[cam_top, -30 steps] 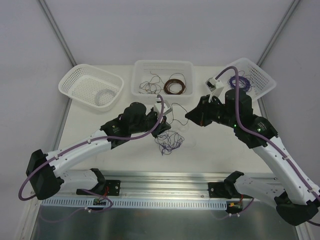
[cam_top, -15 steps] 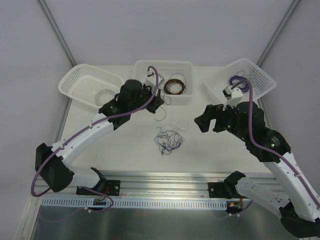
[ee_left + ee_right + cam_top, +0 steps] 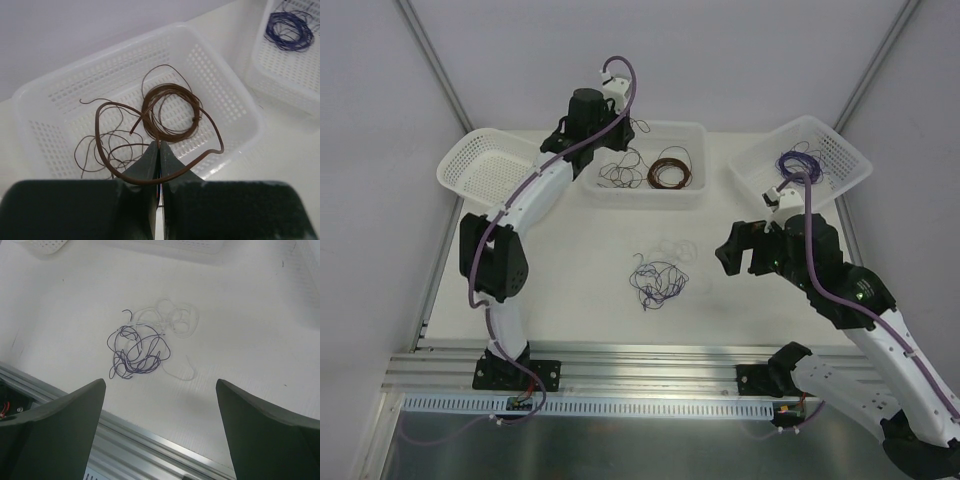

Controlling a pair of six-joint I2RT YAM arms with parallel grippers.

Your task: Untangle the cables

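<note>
Up at the back, the left gripper (image 3: 159,148) has its dark fingers pressed together, pinching a stiff brown wire strand (image 3: 210,131) whose loops hang over the white perforated plastic middle basket (image 3: 45,95). A neat round brown wire coil (image 3: 170,112) and some finer brown strands lie in that basket. The clump of thin purple and whitish-clear cables (image 3: 658,278) lies on the white table (image 3: 570,270), between the arms and apart from both. The right gripper (image 3: 160,390) hovers near the clump with its fingers spread wide, holding nothing.
</note>
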